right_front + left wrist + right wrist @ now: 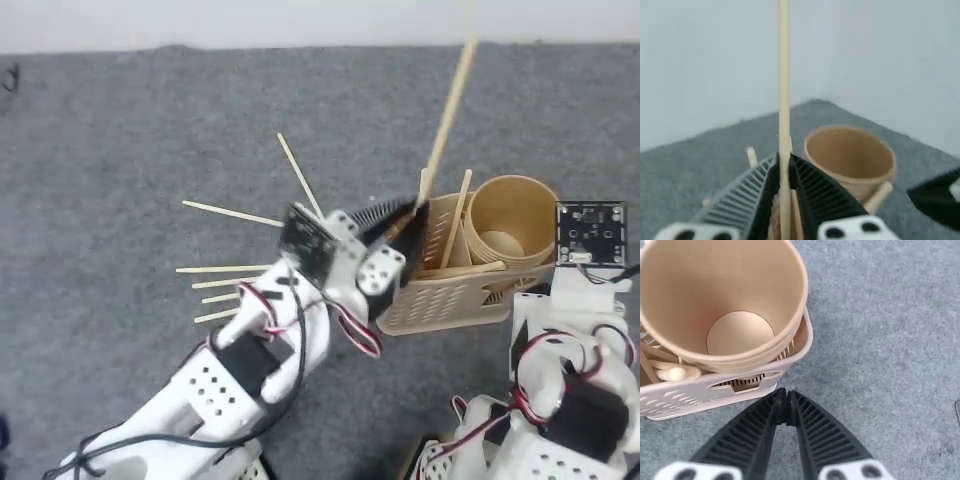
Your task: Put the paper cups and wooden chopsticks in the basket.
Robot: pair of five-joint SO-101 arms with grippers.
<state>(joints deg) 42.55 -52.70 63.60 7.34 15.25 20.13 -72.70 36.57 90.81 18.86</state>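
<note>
Wooden chopsticks (225, 268) were being loaded, and several were left to move. In the high view the left tool (400, 228) pinched one chopstick (450, 100) at the basket (450, 300). The paper cups (512, 225) sat inside, beyond the tool, and the loose sticks lay on the desk (120, 130) behind it. The next move was probably to lower and release.

In the left wrist view the chopstick (784, 75) rose between the tool's jaws, with a cup (850, 155) near.

In the right wrist view the right tool (786, 405), pressed together and empty, hung just outside the basket (800, 347).
</note>
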